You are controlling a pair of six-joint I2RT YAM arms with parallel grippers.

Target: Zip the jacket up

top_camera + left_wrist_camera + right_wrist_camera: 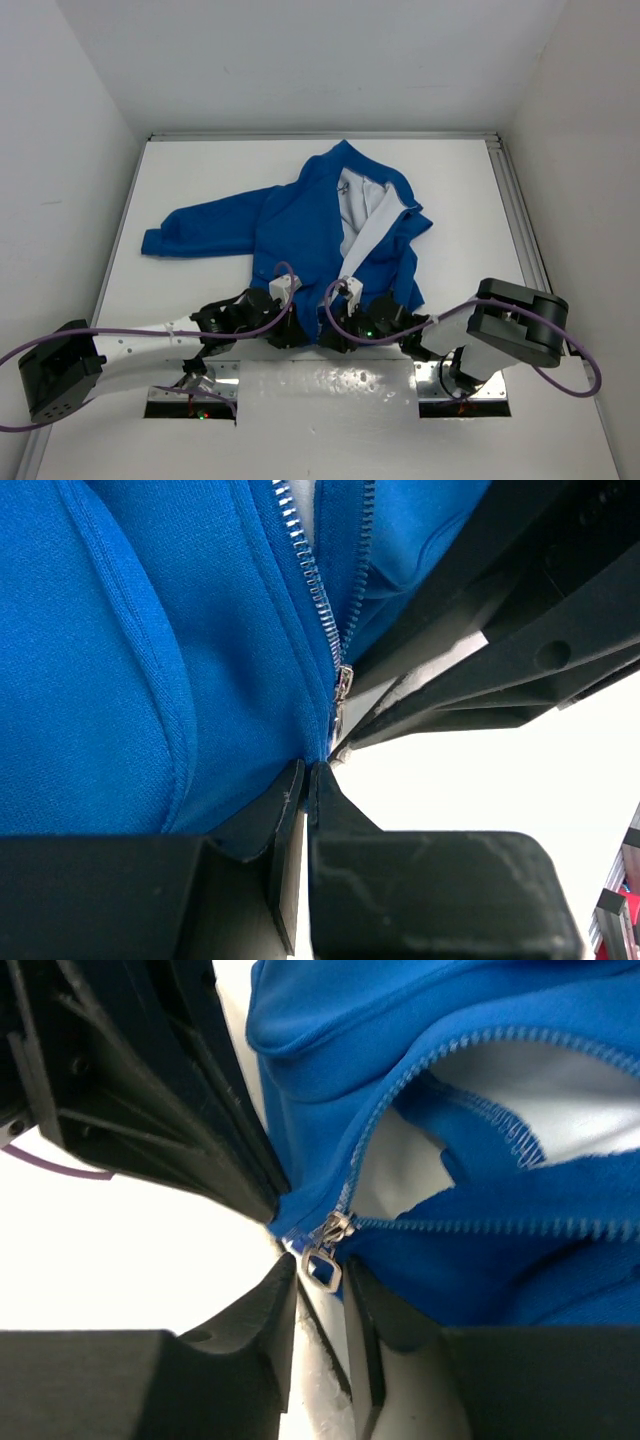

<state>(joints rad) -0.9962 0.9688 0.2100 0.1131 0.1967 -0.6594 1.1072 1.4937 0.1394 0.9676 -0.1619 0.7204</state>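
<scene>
The jacket point(300, 225) lay front-up on the white table point(200, 170), and everything that mattered sat around its zipper slider point(335, 1228), which rested at the very bottom of the teeth near the hem. Beyond the slider, toward the collar, the two front panels fell apart and showed the pale lining point(365, 215), so the zip looked engaged but hardly run up at all. The left gripper point(307, 780) was closed tight, pinching the hem just below the slider. This was most likely an anchor, so that the fabric would stay taut and not ride up once the slider was drawn away from it. The right gripper point(320, 1285) came in from the other side of the slider with its jaws standing partly apart, one finger on each side of the small square pull point(321, 1268) hanging from it. Whether the pads actually touched the pull could not be made out. That placement suggested it was lining up to nip the pull before hauling it toward the collar.
</scene>
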